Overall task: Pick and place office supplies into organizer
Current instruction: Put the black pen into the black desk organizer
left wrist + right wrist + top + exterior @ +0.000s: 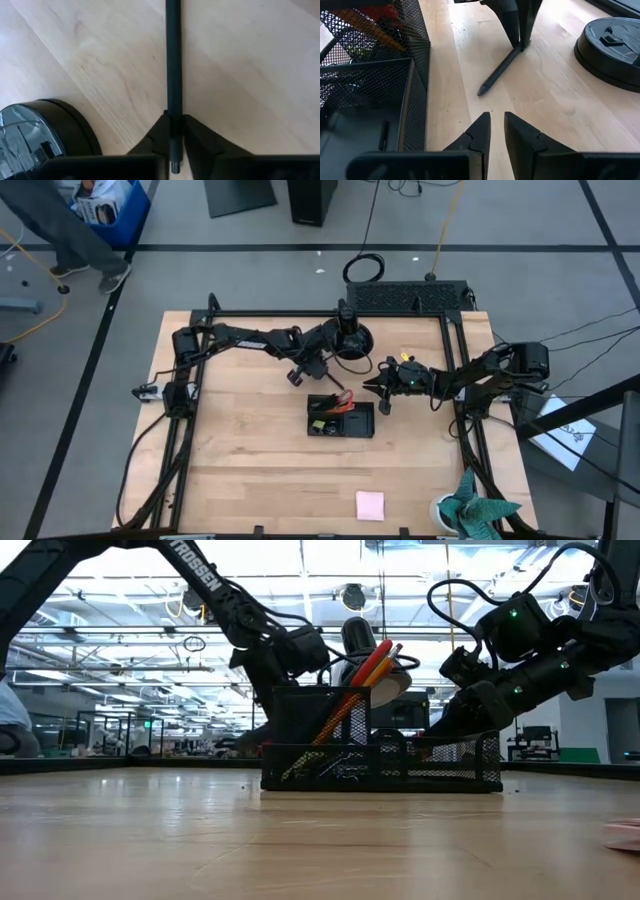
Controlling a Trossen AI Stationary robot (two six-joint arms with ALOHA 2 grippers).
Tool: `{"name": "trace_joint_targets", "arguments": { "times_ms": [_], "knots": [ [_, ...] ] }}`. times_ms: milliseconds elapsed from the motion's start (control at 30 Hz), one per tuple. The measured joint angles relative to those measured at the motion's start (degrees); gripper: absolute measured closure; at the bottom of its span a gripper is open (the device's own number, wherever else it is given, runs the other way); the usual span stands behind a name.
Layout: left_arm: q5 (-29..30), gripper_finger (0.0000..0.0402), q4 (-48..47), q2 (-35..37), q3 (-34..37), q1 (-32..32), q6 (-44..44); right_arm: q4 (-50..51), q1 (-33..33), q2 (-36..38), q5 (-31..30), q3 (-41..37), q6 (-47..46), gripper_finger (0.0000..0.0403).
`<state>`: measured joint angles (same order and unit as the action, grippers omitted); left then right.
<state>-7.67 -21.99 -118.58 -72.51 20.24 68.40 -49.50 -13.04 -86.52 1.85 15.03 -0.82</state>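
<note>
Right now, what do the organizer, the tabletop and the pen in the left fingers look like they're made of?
Organizer: black wire mesh, probably coated metal; its walls are see-through. Tabletop: pale wood with visible grain and a smooth finish. Pen, pinched by the left gripper: a matte black barrel, likely plastic, though the look leaves that open.

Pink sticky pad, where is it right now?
The pink sticky-note pad lies flat near the table's front edge in the high view, right of centre, well apart from the organizer and left of the green plant.
</note>
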Motion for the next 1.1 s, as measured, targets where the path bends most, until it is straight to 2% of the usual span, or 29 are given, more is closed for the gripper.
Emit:
{"name": "trace_joint_targets", "arguments": {
  "times_ms": [100,233,333,467,833,900,1100],
  "knots": [
    [0.3,0.0389,-0.4,0.1,0.0,-0.3,-1.0,0.0,0.0,0.0,0.0,0.0,0.0,0.0353],
    [0.8,0.0379,-1.1,0.1,0.0,-0.8,-3.6,0.0,0.0,0.0,0.0,0.0,0.2,0.0353],
    [0.9,0.0387,-2.1,0.2,0.0,-0.8,-6.0,0.0,0.0,0.0,0.0,0.0,0.6,0.0353],
    [4.3,0.0392,-3.8,1.3,0.0,-1.0,-12.3,0.0,0.0,0.0,0.0,0.0,1.1,0.0353],
    [8.6,0.0401,-13.9,11.8,0.8,-5.3,-15.5,0.4,0.0,0.0,0.0,0.0,1.1,0.0353],
    [10.7,0.0401,-14.6,13.8,0.7,-6.6,-17.0,0.6,0.0,0.0,0.0,0.0,1.1,0.0353],
    [10.7,0.0400,-14.7,15.5,0.6,-9.7,-19.0,1.0,0.0,0.0,1.5,0.0,1.2,0.0353]
  ]
}}
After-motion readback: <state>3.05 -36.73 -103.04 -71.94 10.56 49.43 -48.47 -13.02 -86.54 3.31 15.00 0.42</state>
